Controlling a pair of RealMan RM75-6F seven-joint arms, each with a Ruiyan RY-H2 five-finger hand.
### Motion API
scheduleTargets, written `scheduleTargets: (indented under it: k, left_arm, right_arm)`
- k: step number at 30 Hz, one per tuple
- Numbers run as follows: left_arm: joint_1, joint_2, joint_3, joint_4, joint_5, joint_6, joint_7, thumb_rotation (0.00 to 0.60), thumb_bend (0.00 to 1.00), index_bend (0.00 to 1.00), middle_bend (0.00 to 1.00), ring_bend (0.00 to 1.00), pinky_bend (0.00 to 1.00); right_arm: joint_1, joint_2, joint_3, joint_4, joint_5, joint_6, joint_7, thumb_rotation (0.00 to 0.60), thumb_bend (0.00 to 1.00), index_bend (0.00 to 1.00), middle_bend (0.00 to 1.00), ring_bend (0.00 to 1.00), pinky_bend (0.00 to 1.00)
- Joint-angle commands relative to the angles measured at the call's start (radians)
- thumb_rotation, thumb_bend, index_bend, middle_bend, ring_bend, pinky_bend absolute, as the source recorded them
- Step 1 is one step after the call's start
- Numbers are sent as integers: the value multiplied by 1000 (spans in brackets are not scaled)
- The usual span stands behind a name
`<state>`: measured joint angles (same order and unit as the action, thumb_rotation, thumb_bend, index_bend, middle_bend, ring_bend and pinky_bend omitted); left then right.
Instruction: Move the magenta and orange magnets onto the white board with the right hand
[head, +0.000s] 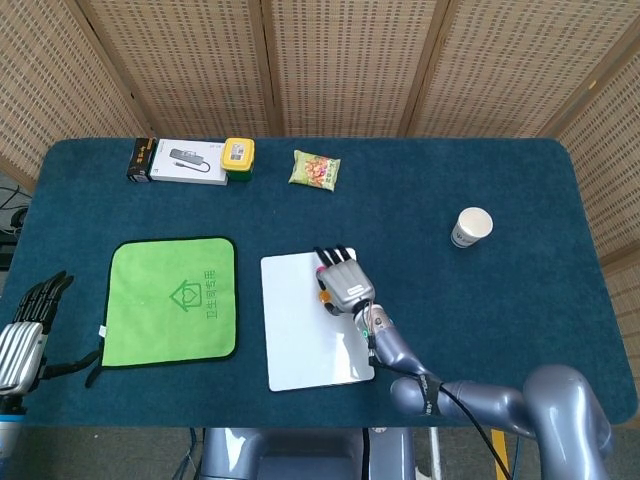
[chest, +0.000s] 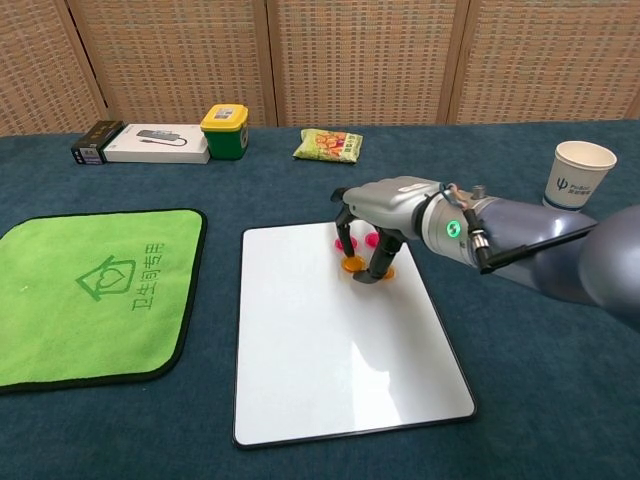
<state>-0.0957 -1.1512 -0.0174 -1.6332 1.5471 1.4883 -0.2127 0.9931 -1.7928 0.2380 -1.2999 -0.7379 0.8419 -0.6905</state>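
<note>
in the head view the white board lies near the middle of the table's front half, on the dark blue table. the right hand is over the board's far right corner, back of the hand up, fingers pointing toward the far edge. a bit of orange shows at the hand's left side and a bit of magenta by its fingertips; the magnets are otherwise hidden under it here. the left hand is at the table's front left corner, off the cloth, fingers straight and slightly spread, holding nothing. a green cloth lies left of the board. along the far edge sit a boxed gadget, a yellow-lidded tub touching it, and a snack packet. a paper cup stands toward the right edge.

in the chest view the right hand stands arched over the board's far right corner with its fingertips down on or just above the board. an orange magnet sits between the thumb and a finger, seemingly pinched, at the board's surface. a second orange magnet lies on the board just right of the thumb. two magenta magnets lie on the board behind the fingers, partly hidden. whether the pinched magnet touches the board i cannot tell. the left hand does not show in this view.
</note>
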Motion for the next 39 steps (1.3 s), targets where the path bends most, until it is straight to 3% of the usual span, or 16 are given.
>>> scheduleTargets:
  k: [1,31,39]
  left_arm:
    - [0,0,0,0,0,0,-1,600,48,0,0,0,0]
    - [1,3,0,-2,-2,-2,-10,600,50,0,0,0,0]
    - [1,2,0,-1,-1,0,-9,600,51,0,0,0,0]
  right_arm:
    - [10,-9,-4,10,11,8,-8,600,400,582,0,0,0]
    - [24,-33,-51,62,20,-8,0,600,392,582,0,0,0]
    - [27,-19,-54,38,27,-11,2,600,352,477,0,0,0]
